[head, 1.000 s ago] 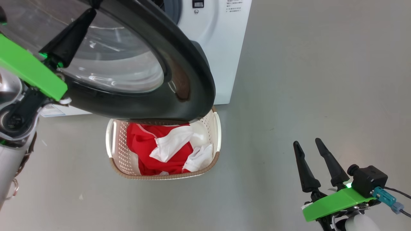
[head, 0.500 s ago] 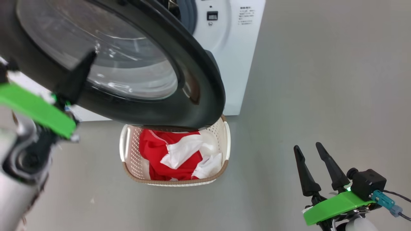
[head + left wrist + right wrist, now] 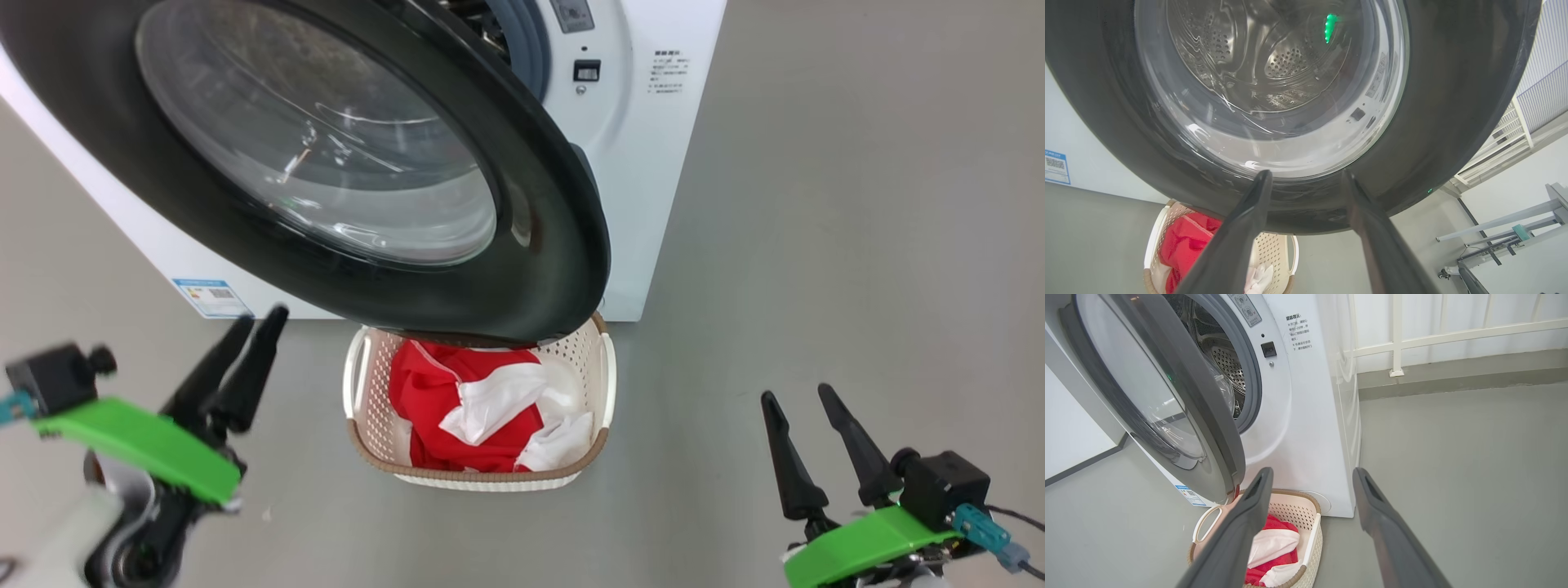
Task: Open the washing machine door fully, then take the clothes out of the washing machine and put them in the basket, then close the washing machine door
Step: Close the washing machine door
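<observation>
The washing machine door (image 3: 539,245), a wide glossy black ring around a bulging clear glass bowl (image 3: 326,147), stands swung out from the white washing machine (image 3: 653,180) toward 11 o'clock in the head view, with the perforated steel drum (image 3: 1224,359) and grey rubber gasket (image 3: 1253,384) behind it. At 6 o'clock below its rim, on the grey floor (image 3: 816,245), sits the rounded cream basket (image 3: 482,474) of perforated plastic with a brown woven-look rim, holding the crumpled red-and-white clothes (image 3: 424,392). The left end effector (image 3: 263,315) at 8 o'clock and the right end effector (image 3: 796,392) at 4 o'clock both have their dark fingers parted and empty.
</observation>
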